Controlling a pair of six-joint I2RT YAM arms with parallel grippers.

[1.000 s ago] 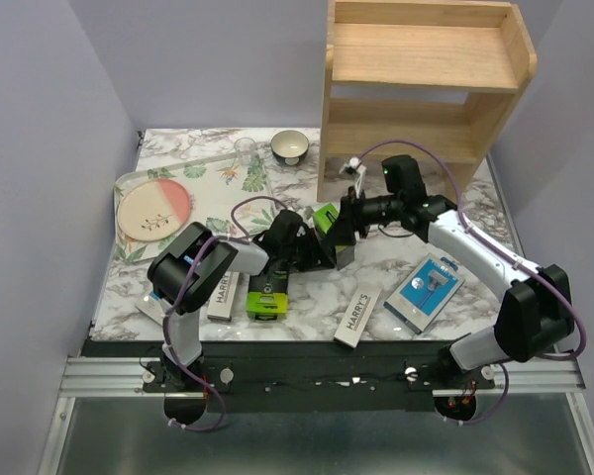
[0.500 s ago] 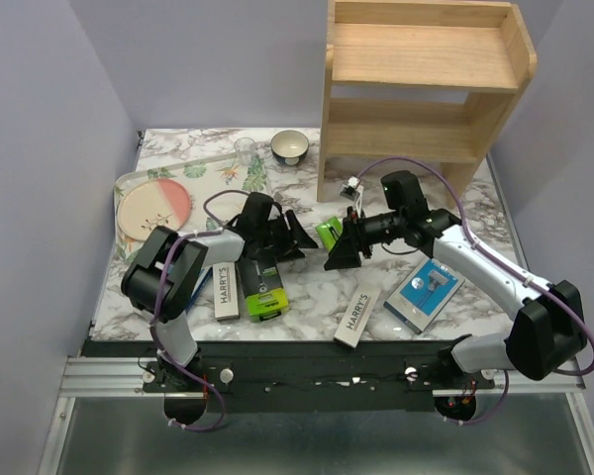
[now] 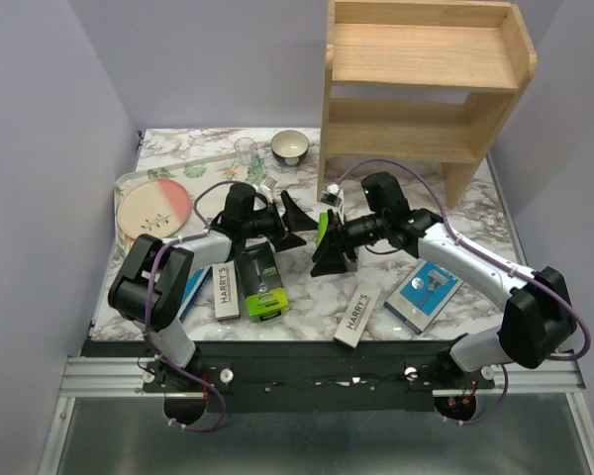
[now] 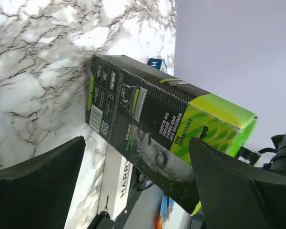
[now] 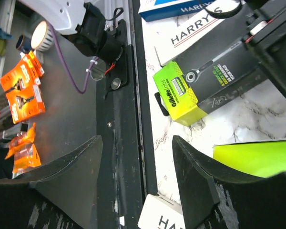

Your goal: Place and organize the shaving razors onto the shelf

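A black razor box with a lime-green end [image 3: 324, 228] [image 4: 148, 114] stands tilted at mid-table, between my two grippers. My left gripper [image 3: 295, 224] [image 4: 137, 140] is wide open just left of the box and does not hold it. My right gripper [image 3: 337, 257] [image 5: 137, 138] has its jaws apart with only table edge between them. The lime end [image 5: 257, 157] shows past the outer side of one finger. A second black-and-lime box [image 3: 260, 280] [image 5: 205, 81], two HARRY'S boxes [image 3: 224, 287] [image 3: 356, 315] and a blue-and-white pack [image 3: 426, 289] lie flat. The wooden shelf [image 3: 426, 69] holds nothing.
A floral tray [image 3: 228, 173] with a pink plate [image 3: 153, 208] sits at the back left. A clear glass [image 3: 246, 148] and a small bowl [image 3: 290, 146] stand behind the left gripper. Orange packs [image 5: 24, 90] lie below the table's front rail.
My left gripper opened wide and rose. The right gripper shifted left and nearer, with the box beside it.
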